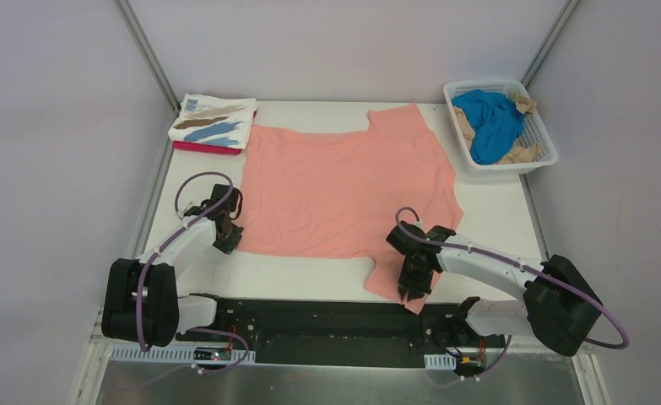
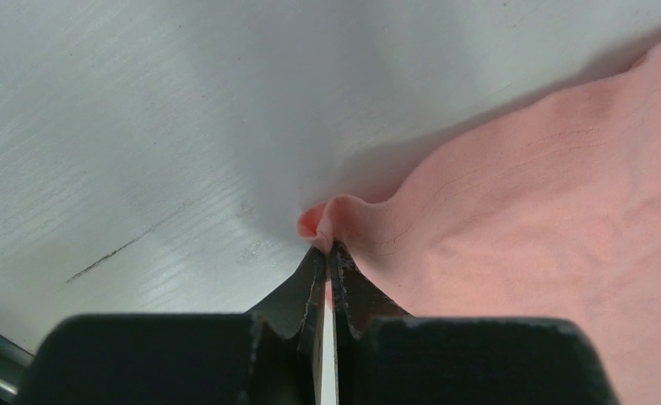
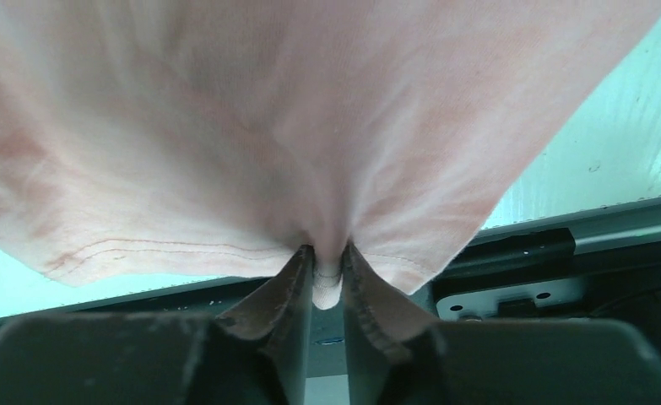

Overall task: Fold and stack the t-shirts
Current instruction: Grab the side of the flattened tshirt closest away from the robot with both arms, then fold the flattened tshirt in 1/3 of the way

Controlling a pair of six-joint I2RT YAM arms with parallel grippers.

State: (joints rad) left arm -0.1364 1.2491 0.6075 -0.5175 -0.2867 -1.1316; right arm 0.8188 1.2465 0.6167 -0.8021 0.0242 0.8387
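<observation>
left hand (image 2: 327, 250) pinches salmon tee (image 1: 344, 186) corner; right hand (image 3: 327, 256), sleeve hem

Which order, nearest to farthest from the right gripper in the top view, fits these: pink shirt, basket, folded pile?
1. The pink shirt, pinched in the right gripper at its near edge.
2. The basket, at the far right corner.
3. The folded pile, at the far left corner.

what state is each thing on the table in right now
salmon-pink t-shirt, spread flat, unfolded
white brushstroke t-shirt, folded, on the magenta one
magenta t-shirt, folded, under it
blue t-shirt, crumpled in basket
tan t-shirt, crumpled in basket
left fingers, shut on the salmon-pink t-shirt's edge
right fingers, shut on its sleeve hem
</observation>
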